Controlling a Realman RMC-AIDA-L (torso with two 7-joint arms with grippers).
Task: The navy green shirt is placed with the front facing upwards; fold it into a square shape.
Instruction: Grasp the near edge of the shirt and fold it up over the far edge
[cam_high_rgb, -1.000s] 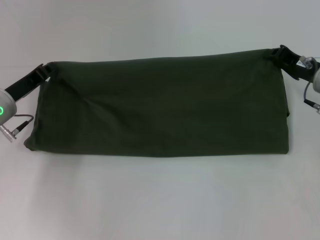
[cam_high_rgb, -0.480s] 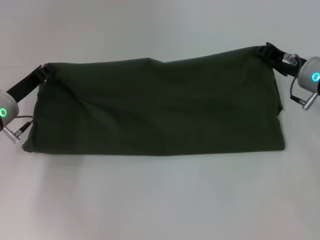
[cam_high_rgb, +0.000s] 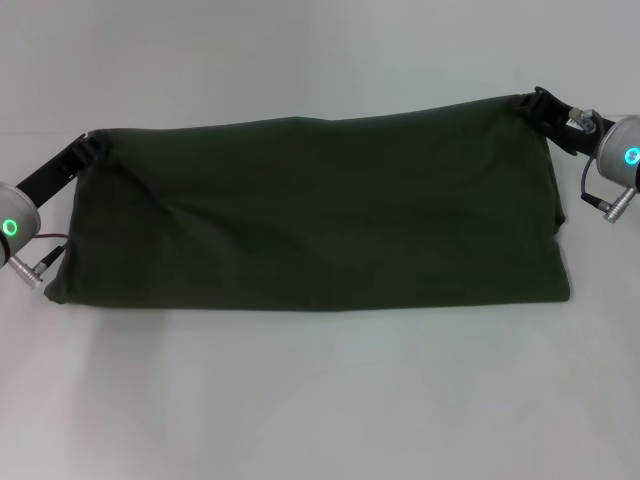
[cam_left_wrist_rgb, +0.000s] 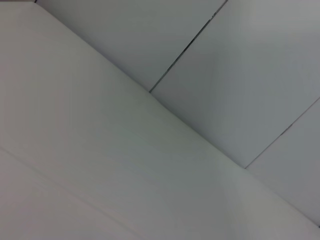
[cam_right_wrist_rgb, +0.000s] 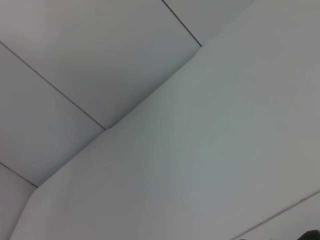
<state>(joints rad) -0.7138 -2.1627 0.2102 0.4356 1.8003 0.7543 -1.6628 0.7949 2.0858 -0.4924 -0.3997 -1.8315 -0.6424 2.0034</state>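
So the navy green shirt (cam_high_rgb: 320, 215) is lying on the white table (cam_high_rgb: 320, 400) as a long, wide band folded over on itself, no lettering showing. Its far edge is lifted a bit at both ends. The left gripper (cam_high_rgb: 88, 142) is pinching the far left corner, and the right gripper (cam_high_rgb: 532, 100) is clamped on the far right corner, which sits slightly higher. Both wrist views just show pale wall panels.
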